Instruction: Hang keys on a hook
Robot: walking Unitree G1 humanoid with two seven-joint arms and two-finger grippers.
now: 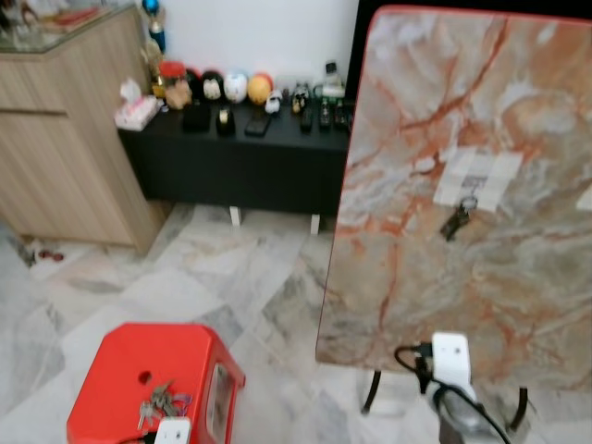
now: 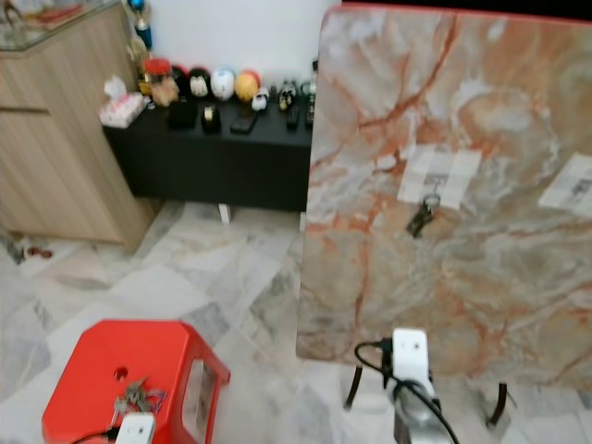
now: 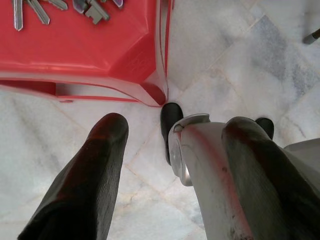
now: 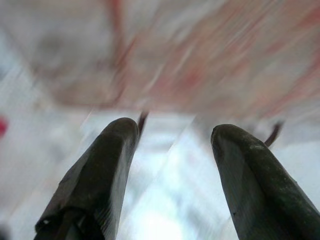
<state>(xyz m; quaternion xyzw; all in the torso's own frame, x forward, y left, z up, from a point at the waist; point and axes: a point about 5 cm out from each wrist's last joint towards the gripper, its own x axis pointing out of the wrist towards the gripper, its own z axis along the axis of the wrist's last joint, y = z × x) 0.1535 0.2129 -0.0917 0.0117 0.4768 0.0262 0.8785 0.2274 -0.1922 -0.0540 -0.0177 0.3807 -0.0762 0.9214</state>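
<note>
While one key [image 1: 454, 222] already hangs on the board [image 1: 518, 120], the keys [image 1: 157, 403] lie on the stool [image 1: 120, 370] untouched — left gripper [image 3: 170, 145] and right gripper [image 4: 172, 150] both gape wide, holding nothing — so pickup and hanging remain.

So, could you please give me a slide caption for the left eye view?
Bunch of keys on a red stool; another key hangs on the upright marble panel.

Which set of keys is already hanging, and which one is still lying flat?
The dark key on the upright marble board hangs from a hook. The bunch of keys lies flat on the red stool, not hung.
</note>
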